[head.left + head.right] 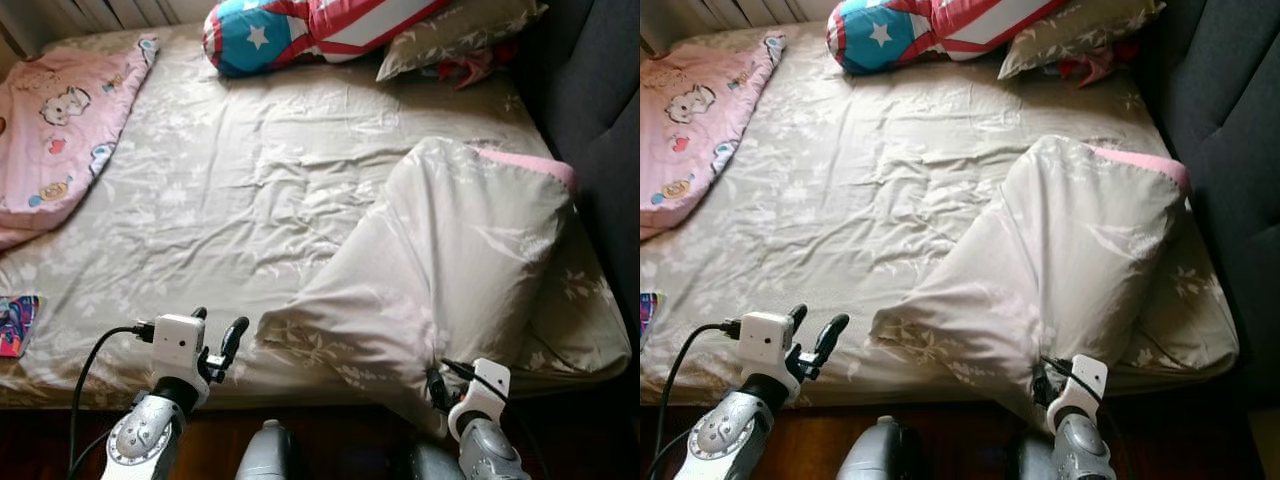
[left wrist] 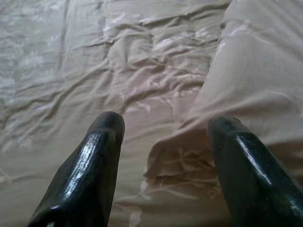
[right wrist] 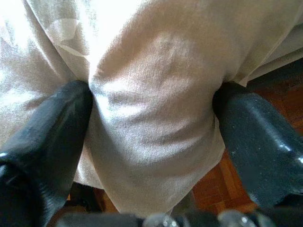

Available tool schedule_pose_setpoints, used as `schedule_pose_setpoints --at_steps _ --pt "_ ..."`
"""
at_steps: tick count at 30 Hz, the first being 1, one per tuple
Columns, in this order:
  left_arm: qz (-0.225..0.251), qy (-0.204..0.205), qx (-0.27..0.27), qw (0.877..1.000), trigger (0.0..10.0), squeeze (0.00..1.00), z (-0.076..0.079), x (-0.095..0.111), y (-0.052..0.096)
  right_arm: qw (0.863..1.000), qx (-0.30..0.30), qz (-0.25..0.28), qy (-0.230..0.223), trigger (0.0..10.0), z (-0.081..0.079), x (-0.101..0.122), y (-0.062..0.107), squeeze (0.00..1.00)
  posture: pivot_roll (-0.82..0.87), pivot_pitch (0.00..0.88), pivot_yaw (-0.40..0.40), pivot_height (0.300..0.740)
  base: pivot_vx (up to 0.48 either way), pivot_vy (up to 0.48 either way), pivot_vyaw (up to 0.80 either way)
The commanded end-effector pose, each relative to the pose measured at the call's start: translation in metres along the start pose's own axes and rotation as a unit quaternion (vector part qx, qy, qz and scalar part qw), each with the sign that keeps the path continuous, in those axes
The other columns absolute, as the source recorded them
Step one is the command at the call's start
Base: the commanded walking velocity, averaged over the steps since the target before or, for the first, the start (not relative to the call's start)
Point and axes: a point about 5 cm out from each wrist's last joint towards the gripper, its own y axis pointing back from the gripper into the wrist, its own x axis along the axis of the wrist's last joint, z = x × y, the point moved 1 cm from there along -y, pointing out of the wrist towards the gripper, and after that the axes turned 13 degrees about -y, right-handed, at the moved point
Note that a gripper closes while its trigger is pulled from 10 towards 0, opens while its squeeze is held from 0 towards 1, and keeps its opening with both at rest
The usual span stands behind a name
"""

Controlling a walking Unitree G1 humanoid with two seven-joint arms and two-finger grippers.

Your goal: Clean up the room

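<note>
Duvet [image 1: 440, 270] corner bunched between right fingers [image 3: 52, 137]; left fingers [image 2: 94, 165] apart, empty

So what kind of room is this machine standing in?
Most likely a bedroom. A wide bed with a beige floral sheet takes up the view, pillows lie at its far end, and a pink cartoon blanket sits along one side.
</note>
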Motion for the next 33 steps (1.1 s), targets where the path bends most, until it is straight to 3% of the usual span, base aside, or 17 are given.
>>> schedule_pose_setpoints --at_steps 1,20,33 --pt "-0.015 0.001 0.010 1.000 10.0 0.00 -0.004 -0.004 0.007 0.999 0.001 -0.039 0.010 0.0 0.000 -0.021 0.005 0.00 0.19 0.343 0.113 0.672 0.000 0.000 0.00" --pt "-0.037 0.009 0.011 0.999 10.0 0.00 0.001 -0.009 0.018 0.998 0.000 -0.058 0.006 0.0 0.008 -0.036 0.012 0.00 0.18 0.335 0.103 0.672 0.000 0.000 0.00" --pt "-0.044 0.007 0.011 0.999 10.0 0.00 0.002 -0.013 0.020 0.998 0.010 -0.061 0.011 0.0 0.000 -0.040 0.012 0.00 0.17 0.309 0.087 0.672 0.000 0.000 0.00"
